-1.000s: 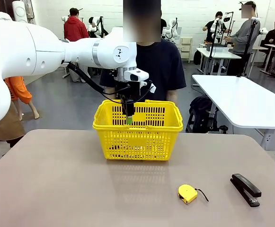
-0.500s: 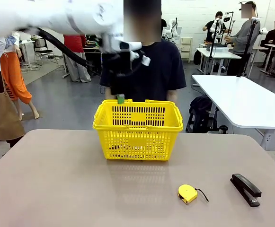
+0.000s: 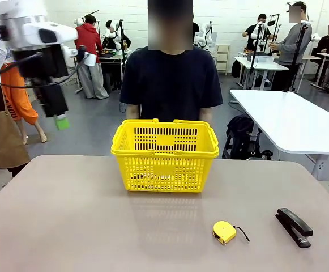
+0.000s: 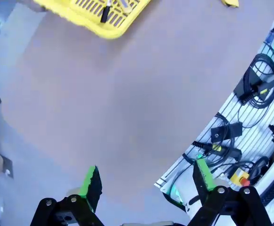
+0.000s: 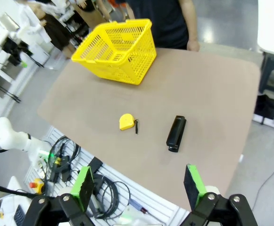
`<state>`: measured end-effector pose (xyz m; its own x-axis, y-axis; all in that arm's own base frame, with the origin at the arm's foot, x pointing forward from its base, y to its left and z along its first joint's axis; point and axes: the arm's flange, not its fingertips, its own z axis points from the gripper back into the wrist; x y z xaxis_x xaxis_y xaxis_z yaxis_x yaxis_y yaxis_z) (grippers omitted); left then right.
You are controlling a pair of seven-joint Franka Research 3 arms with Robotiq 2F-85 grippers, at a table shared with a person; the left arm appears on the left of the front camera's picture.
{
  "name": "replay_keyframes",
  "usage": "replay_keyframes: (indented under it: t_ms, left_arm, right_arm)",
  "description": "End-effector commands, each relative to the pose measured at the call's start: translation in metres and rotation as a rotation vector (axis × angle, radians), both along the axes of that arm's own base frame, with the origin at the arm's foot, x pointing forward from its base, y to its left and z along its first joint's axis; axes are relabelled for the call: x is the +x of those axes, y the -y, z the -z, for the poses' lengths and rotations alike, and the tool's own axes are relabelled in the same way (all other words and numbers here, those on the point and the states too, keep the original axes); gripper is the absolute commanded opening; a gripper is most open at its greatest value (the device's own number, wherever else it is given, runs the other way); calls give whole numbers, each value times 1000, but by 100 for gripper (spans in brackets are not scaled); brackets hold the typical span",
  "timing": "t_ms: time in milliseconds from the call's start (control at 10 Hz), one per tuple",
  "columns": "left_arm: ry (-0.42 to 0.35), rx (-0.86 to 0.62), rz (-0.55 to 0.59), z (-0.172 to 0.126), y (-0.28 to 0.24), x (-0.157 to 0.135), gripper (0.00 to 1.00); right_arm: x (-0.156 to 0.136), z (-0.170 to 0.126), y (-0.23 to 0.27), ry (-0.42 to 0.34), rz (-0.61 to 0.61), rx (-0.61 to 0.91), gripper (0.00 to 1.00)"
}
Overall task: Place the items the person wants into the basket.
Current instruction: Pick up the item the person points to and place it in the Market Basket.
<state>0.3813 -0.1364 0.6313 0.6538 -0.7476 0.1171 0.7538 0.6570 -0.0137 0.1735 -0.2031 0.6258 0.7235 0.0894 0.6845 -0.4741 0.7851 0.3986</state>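
Note:
The yellow basket (image 3: 165, 153) stands at the table's far side, in front of the person (image 3: 171, 85) in a dark T-shirt. Dark shapes of the items (image 3: 144, 180) show through its mesh at the bottom. In the left wrist view the basket (image 4: 96, 21) sits at the top edge with the black marker (image 4: 105, 11) lying inside. My left gripper (image 3: 61, 120) hangs high at the far left, well away from the basket; its fingers (image 4: 90, 181) stand open with nothing between them. My right gripper (image 5: 139, 187) is open and empty, high above the table's near edge.
A round yellow tape measure (image 3: 225, 232) and a black stapler (image 3: 294, 226) lie at the front right of the table; both also appear from the right wrist as tape measure (image 5: 126, 121) and stapler (image 5: 176, 133). Cables and a rack (image 5: 99, 188) run below the near edge.
My left arm has risen from over the basket and swung far to the left, with its gripper empty. Nothing on the table has moved.

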Motion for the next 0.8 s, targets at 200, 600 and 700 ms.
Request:
replay_keyframes:
  t_ms: [200,600,700]
  left_arm:
    - [49,85,-184,11,3,5,100]
    - [3,-1,-60,8,-1,-10,100]
    - [3,-1,-60,8,-1,-10,100]
  right_arm:
    - [1,1,-1,15,-21,13,100]
    - [1,1,-1,15,-21,13,100]
    - [1,1,-1,15,-21,13,100]
